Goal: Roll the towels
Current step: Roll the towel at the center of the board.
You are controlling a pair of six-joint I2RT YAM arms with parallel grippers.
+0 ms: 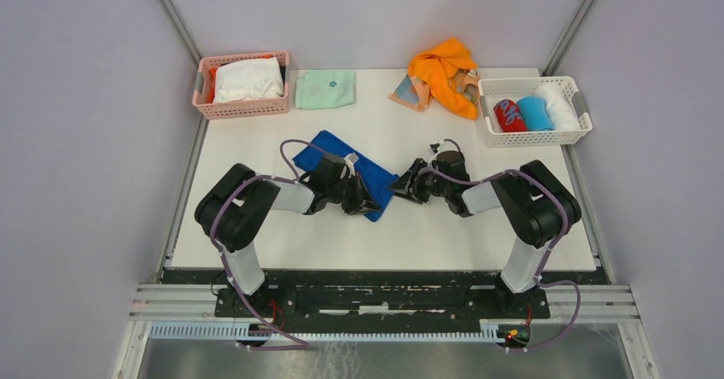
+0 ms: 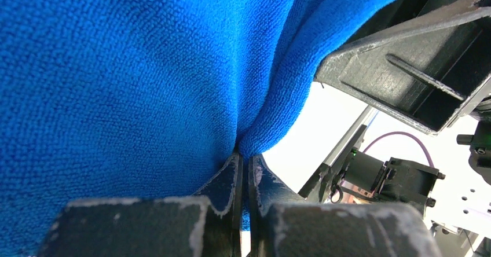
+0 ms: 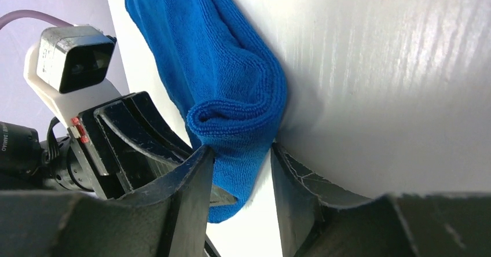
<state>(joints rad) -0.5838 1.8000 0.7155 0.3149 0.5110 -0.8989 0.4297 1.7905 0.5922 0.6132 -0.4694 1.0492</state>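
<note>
The royal blue towel [image 1: 373, 175] lies mid-table, its near end folded into a small roll [image 3: 234, 118]. My left gripper [image 1: 367, 203] is shut on a pinch of the towel's cloth [image 2: 145, 77], its fingers [image 2: 231, 179] pressed together. From the right, my right gripper [image 1: 399, 188] stands open around the rolled end; its left finger [image 3: 197, 170] touches the cloth and a gap shows beside the right one. The bright orange towel [image 1: 442, 69] is heaped at the back, over the peach towel [image 1: 407, 94].
A folded mint-green cloth [image 1: 324, 89] lies at the back. Left of it, a pink basket [image 1: 243, 107] holds white cloth. A white basket [image 1: 534, 134] at the back right holds red, light-blue and white rolls. Metal frame rails border the table.
</note>
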